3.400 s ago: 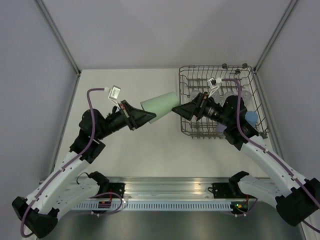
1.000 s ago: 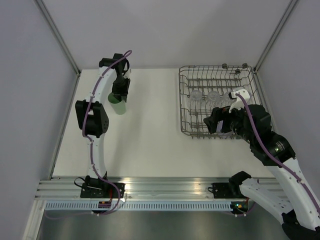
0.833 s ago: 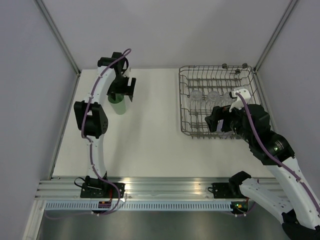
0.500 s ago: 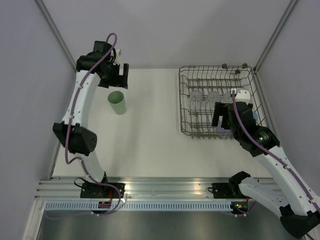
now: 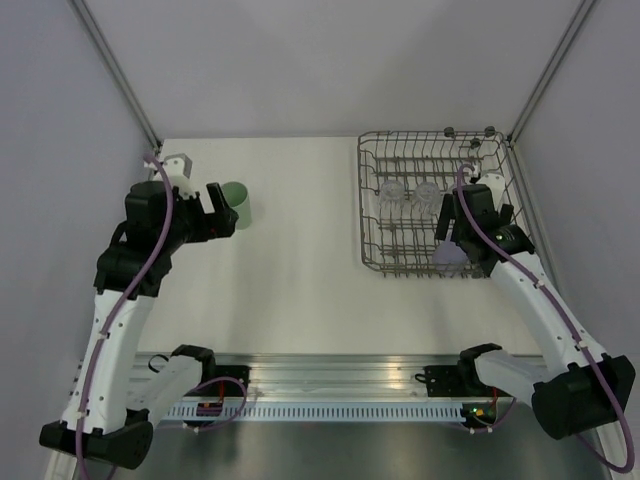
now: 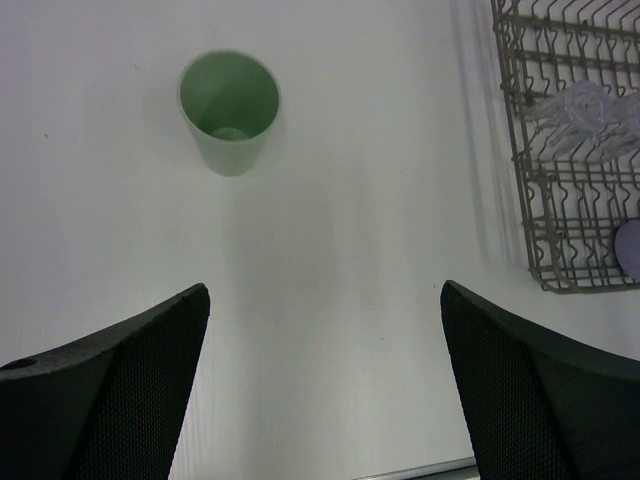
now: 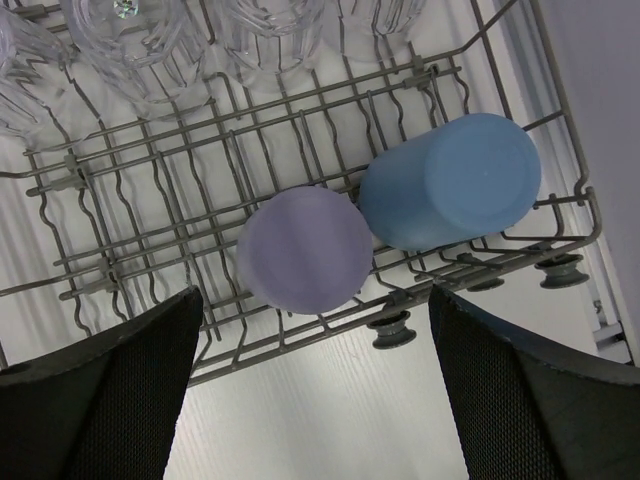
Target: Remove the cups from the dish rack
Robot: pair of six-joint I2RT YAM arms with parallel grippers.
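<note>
Since the previous frame the left arm has pulled back from the far-left corner. The left gripper (image 6: 325,288) now hangs with jaws spread wide and empty, clear of the mint green cup (image 6: 230,110). That cup stands upright, mouth up, on the white table (image 5: 300,250), well apart from the dish rack (image 5: 395,255). Inside the rack, clear cups (image 7: 130,40) sit in a row across the middle. The lavender cup (image 7: 305,250) rests base up at the near edge, touching the tilted blue cup (image 7: 450,180). The right gripper (image 7: 313,292) hovers above the lavender cup, jaws spread and holding nothing.
</note>
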